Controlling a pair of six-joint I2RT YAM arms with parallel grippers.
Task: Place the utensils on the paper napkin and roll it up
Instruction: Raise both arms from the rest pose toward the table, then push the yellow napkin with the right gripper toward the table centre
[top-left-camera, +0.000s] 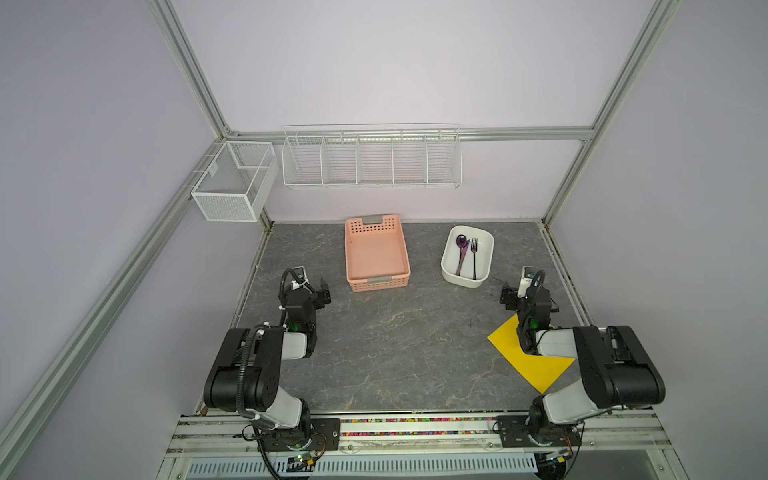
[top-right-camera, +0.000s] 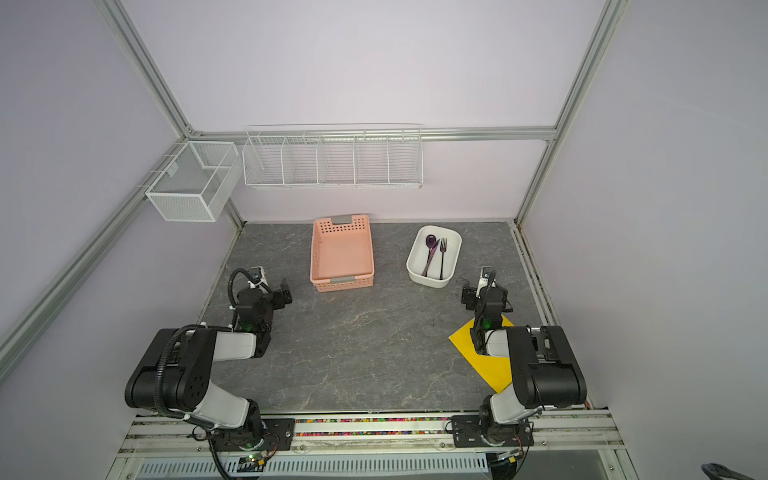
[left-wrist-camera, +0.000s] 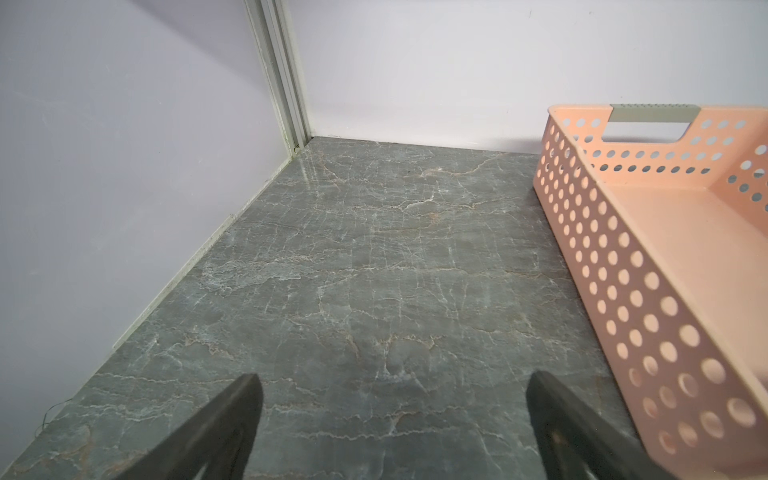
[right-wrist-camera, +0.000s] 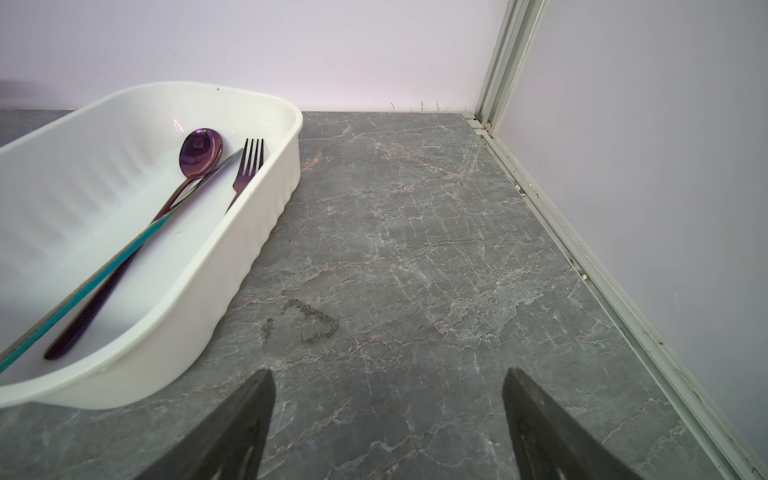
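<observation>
The utensils, a purple spoon (top-left-camera: 461, 242), a knife (top-left-camera: 464, 255) and a fork (top-left-camera: 474, 253), lie side by side in a white tub (top-left-camera: 447, 268) at the back right; the right wrist view shows the spoon (right-wrist-camera: 200, 151), the knife (right-wrist-camera: 124, 253) and the fork (right-wrist-camera: 248, 164) too. The yellow paper napkin (top-left-camera: 527, 368) lies flat at the front right, partly under the right arm. My right gripper (top-left-camera: 531, 291) (right-wrist-camera: 388, 376) hovers open just in front of the tub, beside its right corner. My left gripper (top-left-camera: 303, 287) (left-wrist-camera: 392, 382) stands open over bare table, left of the pink basket.
A pink perforated basket (top-left-camera: 378, 285) (left-wrist-camera: 623, 291) stands at the back centre. A white wire rack (top-left-camera: 370, 162) hangs on the back wall and a mesh box (top-left-camera: 232, 183) on the left wall. Frame rails run along the table's right edge (right-wrist-camera: 582, 266).
</observation>
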